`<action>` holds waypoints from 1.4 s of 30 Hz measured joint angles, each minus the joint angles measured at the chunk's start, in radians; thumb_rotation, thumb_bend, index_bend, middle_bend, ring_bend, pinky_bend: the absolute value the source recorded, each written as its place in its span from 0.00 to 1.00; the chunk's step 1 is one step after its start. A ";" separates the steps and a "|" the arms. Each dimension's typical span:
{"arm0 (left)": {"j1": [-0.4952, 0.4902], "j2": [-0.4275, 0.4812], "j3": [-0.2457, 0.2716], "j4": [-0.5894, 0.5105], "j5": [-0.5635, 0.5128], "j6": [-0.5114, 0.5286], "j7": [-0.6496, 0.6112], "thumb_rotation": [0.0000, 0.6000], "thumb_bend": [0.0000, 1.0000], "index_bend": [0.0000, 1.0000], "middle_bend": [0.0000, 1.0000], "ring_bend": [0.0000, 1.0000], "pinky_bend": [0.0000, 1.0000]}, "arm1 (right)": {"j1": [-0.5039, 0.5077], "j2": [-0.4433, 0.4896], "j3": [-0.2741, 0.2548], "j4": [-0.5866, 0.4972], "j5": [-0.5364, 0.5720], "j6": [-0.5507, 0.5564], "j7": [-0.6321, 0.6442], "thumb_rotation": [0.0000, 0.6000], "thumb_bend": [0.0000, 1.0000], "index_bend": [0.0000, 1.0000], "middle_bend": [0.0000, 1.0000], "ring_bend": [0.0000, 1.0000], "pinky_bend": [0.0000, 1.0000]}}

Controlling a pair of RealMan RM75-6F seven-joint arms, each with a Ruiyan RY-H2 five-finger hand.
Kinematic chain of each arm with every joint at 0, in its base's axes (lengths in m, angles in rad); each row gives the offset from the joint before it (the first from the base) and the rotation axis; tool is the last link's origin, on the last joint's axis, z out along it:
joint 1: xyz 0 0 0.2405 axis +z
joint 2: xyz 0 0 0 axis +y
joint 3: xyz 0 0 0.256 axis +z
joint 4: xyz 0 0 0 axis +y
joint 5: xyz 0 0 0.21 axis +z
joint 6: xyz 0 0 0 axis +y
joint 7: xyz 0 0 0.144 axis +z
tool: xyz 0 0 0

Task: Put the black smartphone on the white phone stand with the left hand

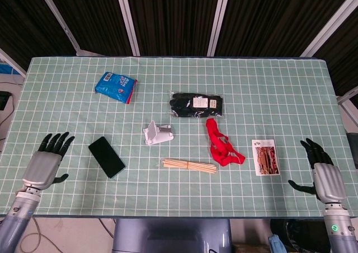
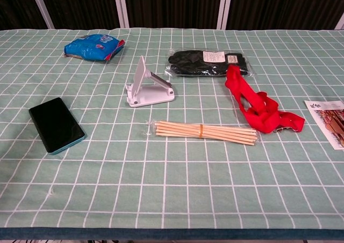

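Near edge: left hand [image 1: 45,162] over the table's [image 1: 67,200] left margin, palm down, fingers spread and pointing toward the far side, holding nothing; right hand [image 1: 323,172] at the right edge, likewise splayed and empty. Phone [image 1: 106,156] flat on the cloth, just right of the left hand, untouched. Farther in: stand [image 1: 156,134], upright, apart from the phone.

No legible text anywhere. White label on the black glove pack [image 2: 208,63] is showing print, too small to read. Blue snack bag [image 2: 94,46] at 11 o'clock is carrying white lettering, blurred. Printed card [image 1: 265,157] at 3 o'clock is showing tiny print, unreadable.
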 measured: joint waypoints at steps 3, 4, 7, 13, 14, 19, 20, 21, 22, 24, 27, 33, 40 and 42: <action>-0.047 0.012 -0.010 -0.021 -0.026 -0.073 0.042 1.00 0.11 0.00 0.00 0.00 0.00 | 0.001 0.003 0.002 -0.004 0.008 -0.007 0.006 1.00 0.11 0.00 0.00 0.00 0.15; -0.068 0.018 -0.015 -0.028 -0.039 -0.105 0.062 1.00 0.12 0.00 0.00 0.00 0.00 | 0.002 0.004 0.002 -0.006 0.011 -0.010 0.007 1.00 0.11 0.00 0.00 0.00 0.15; -0.122 0.030 -0.024 -0.042 -0.083 -0.186 0.117 1.00 0.14 0.05 0.03 0.00 0.00 | 0.004 0.008 0.004 -0.011 0.019 -0.017 0.012 1.00 0.11 0.00 0.00 0.00 0.15; -0.234 0.035 -0.031 -0.039 -0.196 -0.336 0.231 1.00 0.15 0.15 0.09 0.00 0.00 | 0.008 0.017 0.008 -0.019 0.036 -0.033 0.024 1.00 0.11 0.00 0.00 0.00 0.15; -0.251 0.034 -0.031 -0.037 -0.217 -0.353 0.248 1.00 0.15 0.16 0.10 0.00 0.00 | 0.008 0.017 0.009 -0.020 0.038 -0.035 0.026 1.00 0.11 0.00 0.00 0.00 0.15; -0.331 0.017 -0.022 -0.018 -0.298 -0.417 0.319 1.00 0.15 0.16 0.12 0.00 0.00 | 0.009 0.019 0.010 -0.022 0.043 -0.038 0.030 1.00 0.11 0.00 0.00 0.00 0.15; -0.341 0.013 -0.019 -0.015 -0.307 -0.422 0.326 1.00 0.15 0.17 0.12 0.00 0.00 | 0.009 0.020 0.010 -0.022 0.044 -0.038 0.032 1.00 0.11 0.00 0.00 0.00 0.15; -0.349 0.009 -0.016 -0.013 -0.315 -0.427 0.331 1.00 0.15 0.17 0.13 0.00 0.00 | 0.009 0.020 0.011 -0.023 0.044 -0.038 0.032 1.00 0.11 0.00 0.00 0.00 0.15; -0.356 0.005 -0.013 -0.011 -0.322 -0.430 0.335 1.00 0.15 0.17 0.13 0.00 0.00 | 0.009 0.020 0.011 -0.023 0.044 -0.038 0.033 1.00 0.11 0.00 0.00 0.00 0.15; -0.372 -0.005 -0.004 -0.007 -0.337 -0.437 0.340 1.00 0.15 0.17 0.13 0.00 0.00 | 0.009 0.021 0.011 -0.023 0.046 -0.040 0.034 1.00 0.11 0.00 0.00 0.00 0.15; -0.390 -0.017 0.013 -0.001 -0.347 -0.447 0.347 1.00 0.15 0.18 0.14 0.00 0.00 | 0.009 0.022 0.012 -0.024 0.049 -0.040 0.036 1.00 0.11 0.00 0.00 0.00 0.15; -0.421 -0.034 0.045 0.016 -0.368 -0.447 0.362 1.00 0.15 0.20 0.15 0.00 0.00 | 0.009 0.024 0.011 -0.024 0.047 -0.042 0.041 1.00 0.11 0.00 0.00 0.00 0.15; -0.441 -0.063 0.064 0.041 -0.379 -0.437 0.359 1.00 0.15 0.20 0.16 0.00 0.00 | 0.009 0.024 0.012 -0.025 0.049 -0.040 0.042 1.00 0.11 0.00 0.00 0.00 0.15; -0.446 -0.069 0.069 0.047 -0.380 -0.437 0.356 1.00 0.15 0.20 0.16 0.00 0.00 | 0.009 0.024 0.012 -0.026 0.051 -0.041 0.042 1.00 0.11 0.00 0.00 0.00 0.15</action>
